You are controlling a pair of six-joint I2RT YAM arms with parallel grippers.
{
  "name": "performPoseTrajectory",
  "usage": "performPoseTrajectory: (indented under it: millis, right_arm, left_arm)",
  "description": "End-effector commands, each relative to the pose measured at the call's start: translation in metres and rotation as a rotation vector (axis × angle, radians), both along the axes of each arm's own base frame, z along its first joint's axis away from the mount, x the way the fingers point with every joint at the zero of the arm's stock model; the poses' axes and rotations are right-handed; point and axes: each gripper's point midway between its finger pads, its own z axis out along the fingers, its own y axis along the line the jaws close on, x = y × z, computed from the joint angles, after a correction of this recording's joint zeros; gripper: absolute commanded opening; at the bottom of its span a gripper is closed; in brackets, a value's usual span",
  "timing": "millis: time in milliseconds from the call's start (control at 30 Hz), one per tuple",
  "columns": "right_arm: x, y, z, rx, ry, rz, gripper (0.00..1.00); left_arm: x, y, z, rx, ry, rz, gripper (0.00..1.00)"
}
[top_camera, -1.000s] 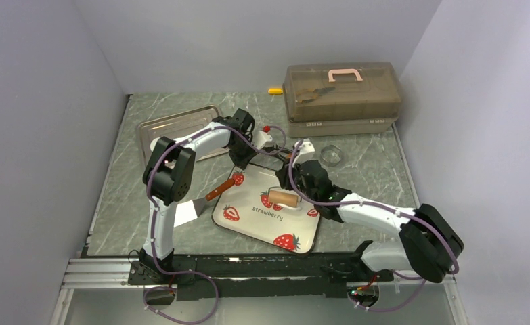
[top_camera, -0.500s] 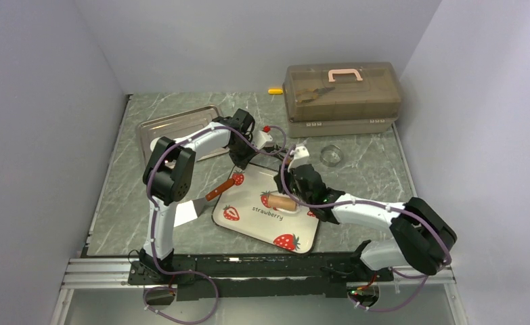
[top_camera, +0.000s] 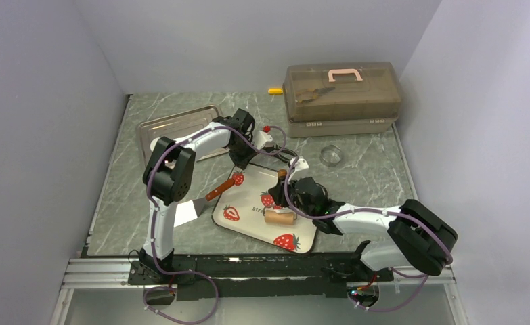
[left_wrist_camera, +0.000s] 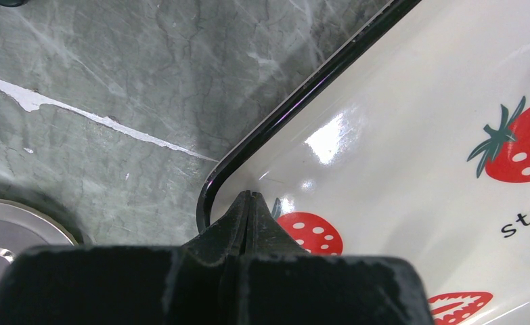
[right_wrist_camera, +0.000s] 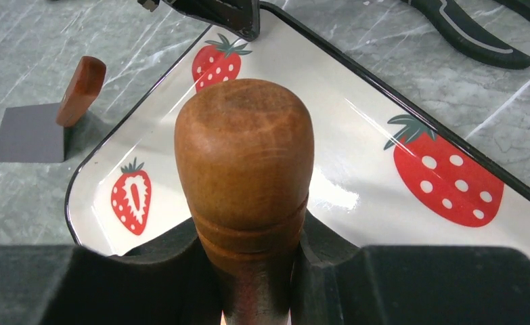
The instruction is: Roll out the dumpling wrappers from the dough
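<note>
"What did the surface look like?"

"A green marbled table, boxed in by 3 grey walls."

"Any room to move?"

"The left end effector, pressed fully closed on nothing, sat over the black rim at a corner of the strawberry plate. Marble lay ahead and left of it."

"And the dough?"

"I could not tell. The right end effector clamped the wooden roller above the white plate."

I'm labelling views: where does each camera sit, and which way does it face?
Top external: high behind the bases, looking down at the table; both arms show.
Left wrist: looks down onto the strawberry plate; shut left gripper shows.
Right wrist: looks along the wooden roller; right gripper clamps it.
All share the strawberry plate.
</note>
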Motion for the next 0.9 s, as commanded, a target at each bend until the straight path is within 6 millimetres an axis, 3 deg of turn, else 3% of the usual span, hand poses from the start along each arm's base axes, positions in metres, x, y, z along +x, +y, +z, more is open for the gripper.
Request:
performPoseTrajectory:
  millis: [0,200,333,433,600,733,867]
  right_arm:
    - [-0.032,-0.033,-0.060,-0.208,0.133,0.037,0.00]
    - [-0.022,-0.003,-0.022,-0.205,0.051,0.174,0.00]
    - [-0.016,0.042,0.049,-0.023,-0.041,0.337,0.00]
    - [-0.005,0.053,0.090,0.099,-0.069,0.370,0.00]
    - [0.025,0.045,0.104,0.130,-0.059,0.257,0.00]
    - [0.043,0.029,0.115,0.257,-0.046,0.180,0.00]
    - [0.052,0.019,0.107,0.329,0.008,0.137,0.00]
  left_arm:
    - [0.006,0.003,-0.013,0.030,-0.015,-0.007,0.00]
    - [0.006,0.003,-0.013,0.030,-0.014,-0.006,0.00]
    - [0.006,0.003,-0.013,0.030,-0.013,-0.007,0.00]
    - [0.006,0.003,-0.013,0.030,-0.014,-0.006,0.00]
    - [0.006,0.000,-0.008,0.012,-0.019,-0.012,0.00]
    - [0.011,-0.008,0.006,-0.025,-0.025,-0.018,0.00]
    - [0.012,-0.014,0.014,-0.055,-0.020,-0.029,0.00]
